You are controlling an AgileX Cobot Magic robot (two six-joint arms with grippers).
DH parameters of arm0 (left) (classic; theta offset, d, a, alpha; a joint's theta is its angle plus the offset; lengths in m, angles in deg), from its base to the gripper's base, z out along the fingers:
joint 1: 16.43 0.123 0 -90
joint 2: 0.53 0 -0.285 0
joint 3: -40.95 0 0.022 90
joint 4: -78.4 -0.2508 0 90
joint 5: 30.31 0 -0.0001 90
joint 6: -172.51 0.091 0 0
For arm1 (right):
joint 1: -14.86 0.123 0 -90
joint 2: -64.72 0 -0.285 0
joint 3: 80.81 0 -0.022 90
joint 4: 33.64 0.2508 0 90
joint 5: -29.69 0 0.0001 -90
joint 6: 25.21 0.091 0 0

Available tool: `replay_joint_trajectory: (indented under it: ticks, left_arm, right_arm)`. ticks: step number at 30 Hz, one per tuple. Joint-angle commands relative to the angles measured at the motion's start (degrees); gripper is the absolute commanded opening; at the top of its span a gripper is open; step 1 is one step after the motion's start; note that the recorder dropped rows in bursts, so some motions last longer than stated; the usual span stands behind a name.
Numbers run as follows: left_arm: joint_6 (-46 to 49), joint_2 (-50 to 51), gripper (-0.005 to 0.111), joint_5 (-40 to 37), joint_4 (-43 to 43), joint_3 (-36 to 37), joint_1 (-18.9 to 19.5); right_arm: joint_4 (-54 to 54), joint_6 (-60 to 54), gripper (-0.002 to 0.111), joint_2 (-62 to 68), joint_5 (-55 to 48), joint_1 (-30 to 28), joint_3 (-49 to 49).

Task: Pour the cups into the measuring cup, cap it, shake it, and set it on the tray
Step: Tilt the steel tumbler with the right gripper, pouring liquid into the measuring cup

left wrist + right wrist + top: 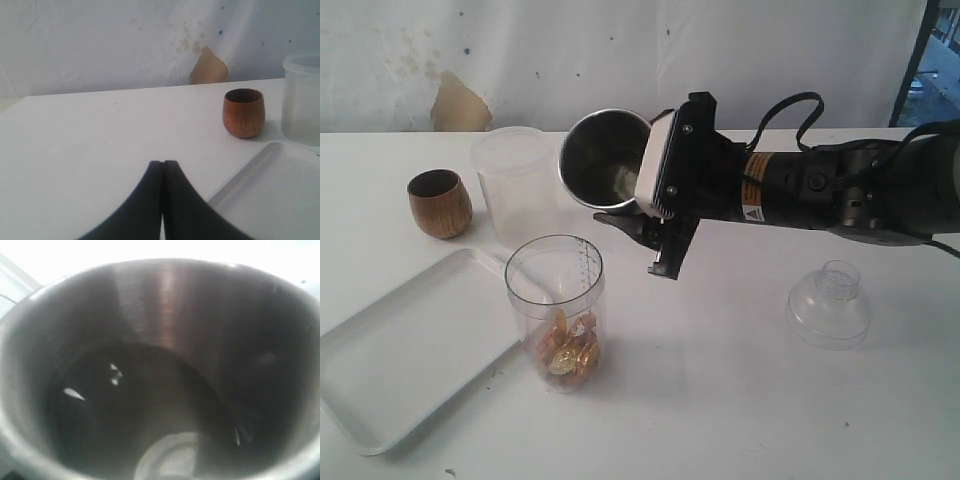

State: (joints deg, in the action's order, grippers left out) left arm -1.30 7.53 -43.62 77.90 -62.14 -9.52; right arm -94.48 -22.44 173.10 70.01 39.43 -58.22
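ok, left gripper (162, 165) has its jaws pressed together on nothing, low over the table (720, 410) near the tray (390, 385) corner and the upright wood cup (439, 203). measuring cup (555, 300) stands uncapped at the tray's right edge, gold-wrapped pieces (565, 352) in its bottom. right gripper (645, 200) is spread wide and clamped on the steel tumbler (600, 155), which is tipped on its side just above the measuring cup.

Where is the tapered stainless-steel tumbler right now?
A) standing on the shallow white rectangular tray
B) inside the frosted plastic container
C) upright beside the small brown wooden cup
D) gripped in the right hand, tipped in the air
D: the tapered stainless-steel tumbler is clamped in the right hand, tipped on its side in the air above and behind the clear graduated measuring cup.
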Motion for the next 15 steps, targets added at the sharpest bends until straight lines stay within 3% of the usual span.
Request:
replay_joint_trajectory:
  ticks: [1, 15]
  left_arm:
    - [0.08, -0.27, 0.000, 0.43, -0.15, 0.31, -0.36]
    - [0.08, -0.27, 0.000, 0.43, -0.15, 0.31, -0.36]
  right_arm:
    - [0.68, -1.51, 0.000, -0.98, 2.20, 0.07, -0.78]
    - [1.05, 0.95, 0.000, -0.98, 0.77, 0.07, -3.56]
